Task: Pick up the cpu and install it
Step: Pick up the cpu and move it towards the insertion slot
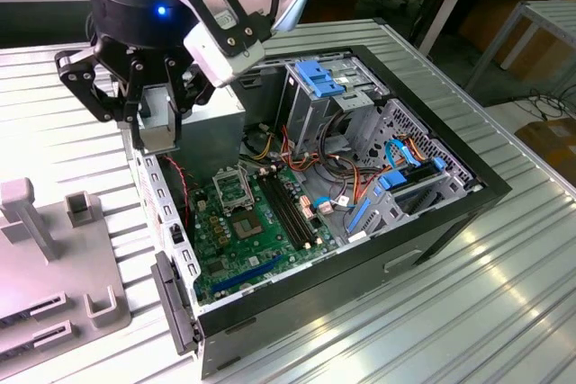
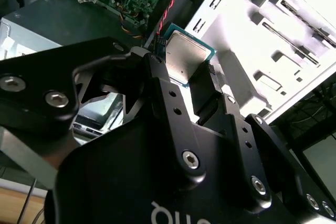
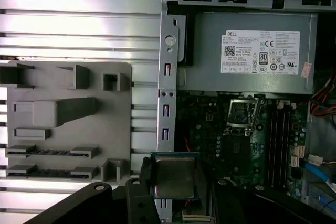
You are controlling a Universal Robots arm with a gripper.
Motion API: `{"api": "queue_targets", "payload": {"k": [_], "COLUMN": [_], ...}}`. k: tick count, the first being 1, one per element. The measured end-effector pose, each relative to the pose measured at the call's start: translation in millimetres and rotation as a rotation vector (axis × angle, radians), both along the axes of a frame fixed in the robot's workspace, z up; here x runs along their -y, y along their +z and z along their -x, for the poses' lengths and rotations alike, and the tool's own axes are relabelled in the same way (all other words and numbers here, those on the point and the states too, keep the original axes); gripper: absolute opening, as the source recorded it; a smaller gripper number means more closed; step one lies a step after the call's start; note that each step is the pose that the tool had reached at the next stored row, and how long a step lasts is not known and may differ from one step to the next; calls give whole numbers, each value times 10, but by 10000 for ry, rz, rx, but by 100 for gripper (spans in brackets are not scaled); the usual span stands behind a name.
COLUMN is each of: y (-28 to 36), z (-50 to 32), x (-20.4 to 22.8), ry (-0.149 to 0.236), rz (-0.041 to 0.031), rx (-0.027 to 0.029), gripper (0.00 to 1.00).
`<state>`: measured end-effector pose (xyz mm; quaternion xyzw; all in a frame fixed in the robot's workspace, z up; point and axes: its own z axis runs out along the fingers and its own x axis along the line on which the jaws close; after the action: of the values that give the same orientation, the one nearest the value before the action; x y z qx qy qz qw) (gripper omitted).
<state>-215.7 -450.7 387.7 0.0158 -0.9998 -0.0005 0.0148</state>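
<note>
Item: cpu (image 2: 185, 56), small square chip with a dull silver-grey top and green border, shown in both wrist views (image 3: 173, 176); held level in the gripper (image 2: 184, 74), its black fingers (image 2: 207, 90) closed against two opposite edges of the chip, the metal top left bare between them. Position: raised in the air over the perforated metal side wall (image 3: 165, 103) of the computer case (image 1: 360, 258), at the side next to the grey holder tray (image 3: 52, 85); clear of the green motherboard (image 3: 210, 145) and well apart from the metal-framed socket (image 3: 242, 114), which has a dark centre. Gripper in the exterior view (image 1: 160, 132): high over the corner of the case at that view's left, beside the grey power supply (image 1: 220, 123). Case: lying on its side, open on top, on a ribbed metal table (image 1: 450, 312). Contents: long black memory slots (image 3: 278, 129) beside the socket; blue drive brackets (image 1: 319, 78) and coloured wiring (image 1: 337, 173) further in. Tray: lies on the table outside the case, with several moulded slots and pockets.
</note>
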Motion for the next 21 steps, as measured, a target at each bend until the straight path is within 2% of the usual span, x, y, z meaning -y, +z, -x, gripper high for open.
{"api": "queue_targets", "payload": {"k": [15,21], "y": [0,0], "z": [-209,-280], "x": [0,15], "ry": [0,-1], "rz": [0,0], "rx": [0,0], "gripper": [44,44]}}
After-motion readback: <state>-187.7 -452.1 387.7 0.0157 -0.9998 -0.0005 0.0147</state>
